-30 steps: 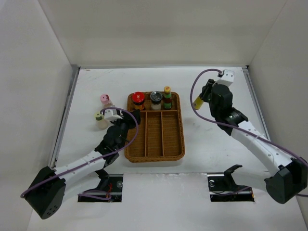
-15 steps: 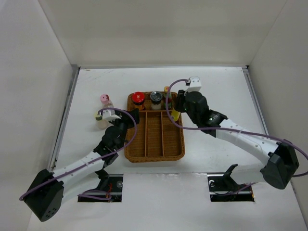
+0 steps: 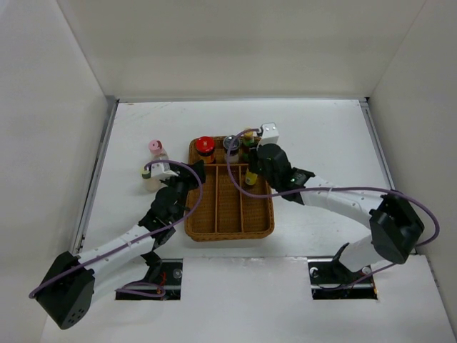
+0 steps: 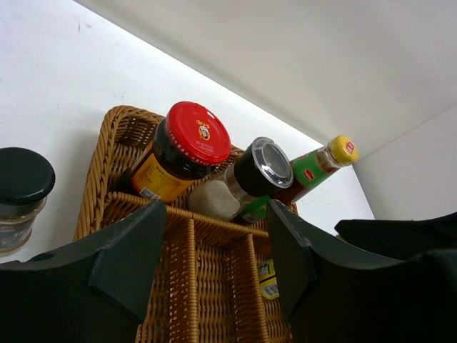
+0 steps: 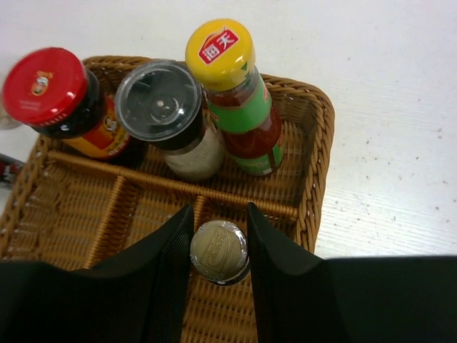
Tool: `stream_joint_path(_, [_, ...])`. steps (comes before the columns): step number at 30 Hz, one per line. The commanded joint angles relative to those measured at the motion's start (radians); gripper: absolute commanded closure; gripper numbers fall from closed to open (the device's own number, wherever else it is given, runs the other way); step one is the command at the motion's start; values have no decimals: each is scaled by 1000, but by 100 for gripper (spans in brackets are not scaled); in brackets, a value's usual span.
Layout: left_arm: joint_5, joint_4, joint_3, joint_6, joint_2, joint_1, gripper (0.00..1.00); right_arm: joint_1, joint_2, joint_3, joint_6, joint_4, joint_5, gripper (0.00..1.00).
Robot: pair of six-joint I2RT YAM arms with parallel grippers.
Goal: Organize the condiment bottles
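Observation:
My right gripper (image 5: 219, 232) is shut on a small yellow bottle with a silver cap (image 5: 219, 251) and holds it upright over the right long compartment of the wicker tray (image 3: 194, 218); the bottle also shows in the top view (image 3: 251, 178). In the tray's far row stand a red-lidded dark jar (image 5: 50, 89), a jar with a clear-topped black lid (image 5: 161, 100) and a tall yellow-capped bottle (image 5: 221, 53). My left gripper (image 4: 218, 246) is open and empty at the tray's left edge. A pink-lidded jar (image 3: 155, 147) and a pale-green-lidded jar (image 3: 148, 174) stand on the table left of the tray.
The tray's three long compartments (image 3: 228, 196) hold nothing else. The left wrist view shows a dark-looking lidded jar (image 4: 21, 186) left of the tray. White walls close in the table on the left, back and right.
My right arm swung left from the far right of the table, carrying the small bottle to above the tray's right compartment. The left arm barely moved.

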Motion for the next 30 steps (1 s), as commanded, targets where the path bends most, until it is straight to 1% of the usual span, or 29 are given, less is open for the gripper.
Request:
stream_joint_path(1, [-21,46,2,24,-12,5,43,33,18,-5,-61,172,83,71])
stream_joint_path(3, [-33,46,0,30,-17,5,43,53,37,-11,-92,189,116,68])
stream_joint_path(7, [-62,28,2,44,-38,2,43,85,46,-40,-117,242,142,56])
stream_joint_path(10, [-90,2,11,56,-64,5,43,100,38,-58,-123,268,148,46])
stream_joint_path(12, [-107,-38,18,64,-107,5,43,103,24,-68,-124,276,145,41])
stream_joint_path(16, [-142,-118,35,65,-173,12,43,105,-2,-80,-129,282,143,38])
stream_joint_path(20, [-159,-259,87,64,-240,34,44,113,-48,-95,-131,290,143,28])
stream_joint_path(22, [-156,-343,132,62,-270,55,44,113,-80,-107,-121,296,139,25])
stream_joint_path(25, [-163,-473,205,61,-276,78,45,113,-132,-130,-129,307,137,25])
stream_joint_path(28, [-171,-591,252,41,-264,107,51,113,-189,-163,-111,308,133,25])
stream_joint_path(30, [-196,-650,264,15,-271,136,54,113,-228,-179,-89,308,131,28])
